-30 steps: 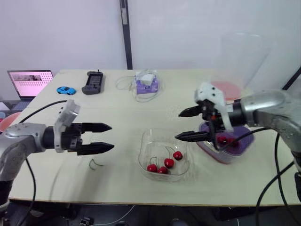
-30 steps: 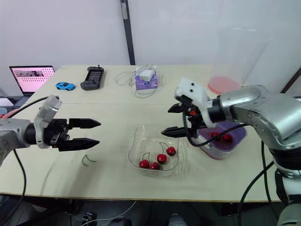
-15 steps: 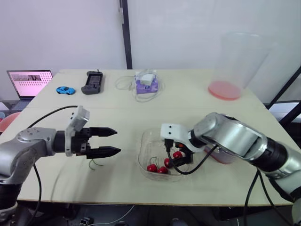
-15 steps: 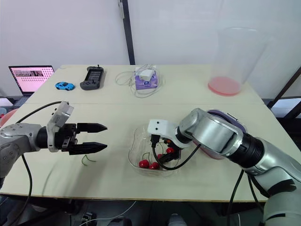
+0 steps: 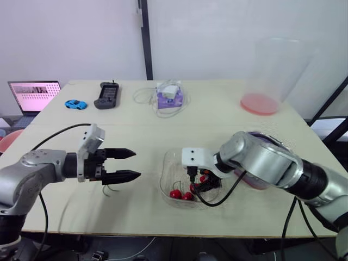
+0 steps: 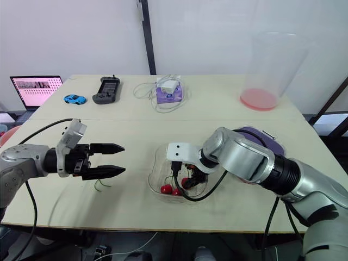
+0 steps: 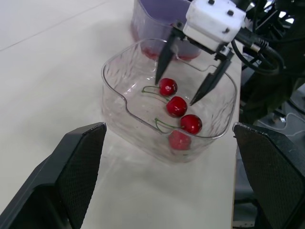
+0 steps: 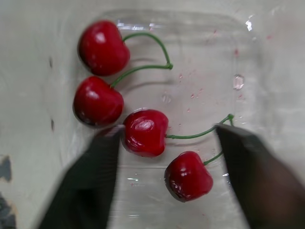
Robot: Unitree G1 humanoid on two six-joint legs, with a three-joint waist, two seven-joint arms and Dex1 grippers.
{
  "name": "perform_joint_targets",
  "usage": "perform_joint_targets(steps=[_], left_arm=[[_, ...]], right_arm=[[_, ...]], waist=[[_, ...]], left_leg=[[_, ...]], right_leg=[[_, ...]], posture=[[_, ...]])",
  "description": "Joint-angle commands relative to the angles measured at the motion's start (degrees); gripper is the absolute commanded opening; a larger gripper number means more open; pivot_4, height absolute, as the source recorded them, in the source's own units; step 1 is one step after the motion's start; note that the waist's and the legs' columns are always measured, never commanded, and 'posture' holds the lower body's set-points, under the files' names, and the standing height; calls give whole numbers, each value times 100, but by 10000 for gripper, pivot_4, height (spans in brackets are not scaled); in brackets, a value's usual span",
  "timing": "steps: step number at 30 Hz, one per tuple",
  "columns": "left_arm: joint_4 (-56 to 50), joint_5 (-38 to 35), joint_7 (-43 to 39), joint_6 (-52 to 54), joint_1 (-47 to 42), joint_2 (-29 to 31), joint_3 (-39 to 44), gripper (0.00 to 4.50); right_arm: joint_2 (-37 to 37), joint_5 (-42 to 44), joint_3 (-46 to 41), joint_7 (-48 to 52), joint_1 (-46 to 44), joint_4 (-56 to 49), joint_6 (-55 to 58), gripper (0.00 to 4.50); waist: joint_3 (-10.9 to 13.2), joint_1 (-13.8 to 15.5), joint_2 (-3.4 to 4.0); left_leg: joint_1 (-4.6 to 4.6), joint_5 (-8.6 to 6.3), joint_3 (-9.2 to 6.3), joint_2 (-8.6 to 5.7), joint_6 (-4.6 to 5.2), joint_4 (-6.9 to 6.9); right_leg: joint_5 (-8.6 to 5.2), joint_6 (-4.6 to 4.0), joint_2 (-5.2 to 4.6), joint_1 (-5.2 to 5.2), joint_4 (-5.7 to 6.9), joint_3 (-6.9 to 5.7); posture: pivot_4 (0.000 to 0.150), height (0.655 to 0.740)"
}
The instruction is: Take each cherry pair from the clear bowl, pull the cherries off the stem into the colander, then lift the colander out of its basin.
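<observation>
We counted four cherries [image 8: 145, 132] in one clear bowl [image 7: 138, 138]; right gripper [image 7: 175, 93] spread inside it; left gripper [image 5: 137, 164] spread, beside one loose stem [image 5: 111, 188].

Right gripper [image 7: 175, 92] blocks clear bowl [image 7: 125, 125] (partly).

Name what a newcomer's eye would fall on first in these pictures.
Four red cherries, in two stemmed pairs, lie in the clear bowl near the front of the table. The right pincer dips into it, open, straddling one pair; the left pincer hangs open, left of the bowl.
</observation>
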Motion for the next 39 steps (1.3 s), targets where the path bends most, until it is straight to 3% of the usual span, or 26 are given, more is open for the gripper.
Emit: perform_joint_targets(steps=[1, 16, 18, 22, 37, 39], left_arm=[[-133, 19, 8, -98, -42, 16, 44, 45000], [-80, 73, 90, -93, -105, -134, 24, 45000], [-64, 80, 113, -86, -96, -124, 46, 45000], [-49, 94, 120, -106, -54, -112, 59, 45000], [-37, 152, 131, -174, -62, -191, 1, 45000], [-36, 155, 119, -187, -61, -192, -3, 45000]], right_arm=[[35, -108, -78, 67, -56, -30, -40, 28031], [63, -393, 197, 242, 189, 136, -272, 28031], [114, -465, 200, 254, 195, 188, -359, 22940], [230, -578, 101, 257, 201, 267, -511, 6264], [637, -1156, -64, 241, 234, 506, -1271, 6264], [721, -1141, -190, 196, 237, 532, -1129, 14166]], waist=[[0, -4, 0], [0, -5, 0], [0, -4, 0], [0, -7, 0], [0, -1, 0], [0, 0, -1]], left_leg=[[0, 0, 0, 0, 0, 0], [0, 0, -1, 0, 0, 1], [0, 0, 0, 0, 0, 1], [0, 0, -1, 0, 0, 1], [0, 0, -1, 0, 0, 1], [0, 0, -1, 0, 0, 1]], right_leg=[[0, 0, 0, 0, 0, 0], [0, 0, 0, 0, 1, 0], [0, 0, 0, 0, 0, -1], [0, 0, 1, 0, 1, -1], [0, 0, 0, 1, 1, -1], [0, 0, 0, 1, 1, -1]], posture=[[1500, 7332], [1500, 7332], [1500, 7332], [1500, 7332], [1500, 7332], [1500, 7332]])
